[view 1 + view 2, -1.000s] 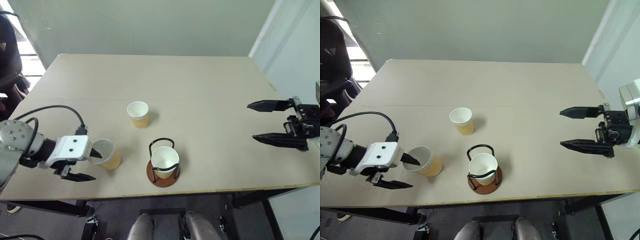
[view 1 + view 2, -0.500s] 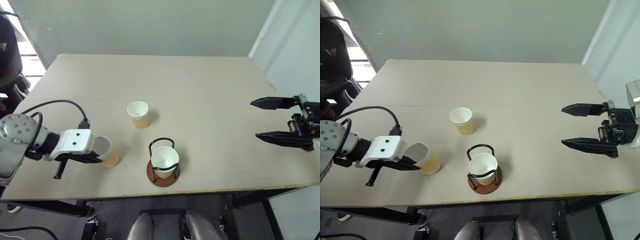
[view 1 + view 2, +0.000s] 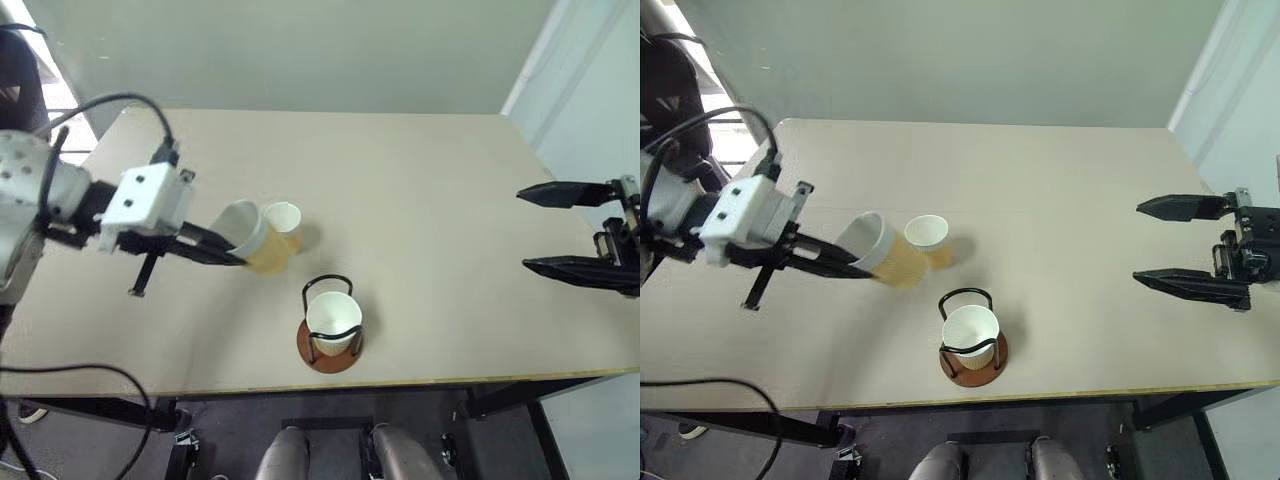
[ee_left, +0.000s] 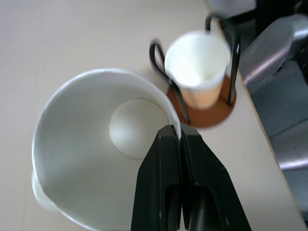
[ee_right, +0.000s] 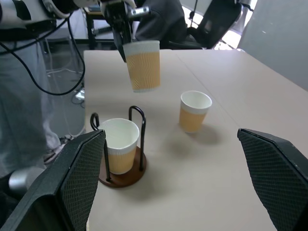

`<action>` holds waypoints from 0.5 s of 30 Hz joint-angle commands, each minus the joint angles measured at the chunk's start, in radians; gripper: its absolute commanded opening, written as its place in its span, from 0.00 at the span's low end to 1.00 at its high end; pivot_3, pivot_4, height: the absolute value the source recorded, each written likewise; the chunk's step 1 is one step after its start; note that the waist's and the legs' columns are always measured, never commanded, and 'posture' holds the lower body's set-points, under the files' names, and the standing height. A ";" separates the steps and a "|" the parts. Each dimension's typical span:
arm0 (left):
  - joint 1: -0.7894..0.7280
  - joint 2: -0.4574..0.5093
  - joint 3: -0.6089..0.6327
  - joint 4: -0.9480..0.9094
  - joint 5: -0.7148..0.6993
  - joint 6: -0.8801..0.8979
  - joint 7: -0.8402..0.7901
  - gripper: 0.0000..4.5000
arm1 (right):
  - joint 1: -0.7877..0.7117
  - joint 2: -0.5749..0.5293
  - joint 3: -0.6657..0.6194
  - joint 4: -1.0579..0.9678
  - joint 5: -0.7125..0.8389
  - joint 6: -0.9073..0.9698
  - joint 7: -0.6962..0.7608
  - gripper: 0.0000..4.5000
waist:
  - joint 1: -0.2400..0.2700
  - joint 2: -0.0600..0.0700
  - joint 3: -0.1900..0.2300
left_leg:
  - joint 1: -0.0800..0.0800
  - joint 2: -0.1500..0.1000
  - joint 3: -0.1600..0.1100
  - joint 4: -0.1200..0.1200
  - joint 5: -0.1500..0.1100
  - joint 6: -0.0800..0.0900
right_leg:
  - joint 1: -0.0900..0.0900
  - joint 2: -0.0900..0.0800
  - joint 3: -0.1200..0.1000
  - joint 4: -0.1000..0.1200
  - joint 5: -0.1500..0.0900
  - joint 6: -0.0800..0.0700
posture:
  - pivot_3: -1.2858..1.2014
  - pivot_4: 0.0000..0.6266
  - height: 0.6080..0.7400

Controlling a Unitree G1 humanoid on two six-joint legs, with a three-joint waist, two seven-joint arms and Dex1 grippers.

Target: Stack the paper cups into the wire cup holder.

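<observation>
Paper cup (image 3: pixel 252 236), pinched at its rim by the left gripper (image 3: pixel 232 252), hangs tilted left of centre; it seemingly could slip or snag the wire cup holder (image 3: pixel 331 330). Right gripper (image 3: pixel 570 229) gapes.

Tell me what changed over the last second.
The left gripper shut on the rim of the nearest paper cup and lifted it off the table, carrying it toward the wire cup holder. The right gripper stayed open; the cup in the holder and the third cup stayed put.
</observation>
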 commanded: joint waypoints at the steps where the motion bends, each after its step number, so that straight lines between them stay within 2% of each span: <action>1: -0.123 -0.013 -0.089 0.040 -0.027 -0.064 -0.036 0.01 | -0.003 -0.016 -0.040 -0.019 -0.006 -0.028 -0.020 1.00 | 0.000 0.000 0.000 | 0.000 0.000 0.000 0.001 0.000 0.000 | 0.000 0.000 0.000 0.000 0.000 0.001 | 0.52 0.24 1.00; 9: -0.427 -0.101 -0.412 0.101 -0.093 -0.264 -0.036 0.01 | 0.020 -0.027 -0.061 -0.034 -0.010 -0.037 -0.037 1.00 | 0.005 0.001 0.001 | -0.004 0.000 -0.001 0.003 0.001 0.002 | 0.003 0.000 0.001 -0.011 0.005 0.009 | 0.52 0.24 1.00; 15: -0.608 -0.117 -0.660 0.109 -0.195 -0.398 -0.036 0.01 | 0.046 -0.040 -0.094 -0.056 0.003 -0.024 -0.044 1.00 | 0.005 0.003 0.002 | -0.008 -0.002 0.002 0.011 -0.003 0.009 | 0.003 -0.003 0.001 -0.013 0.008 0.020 | 0.52 0.24 1.00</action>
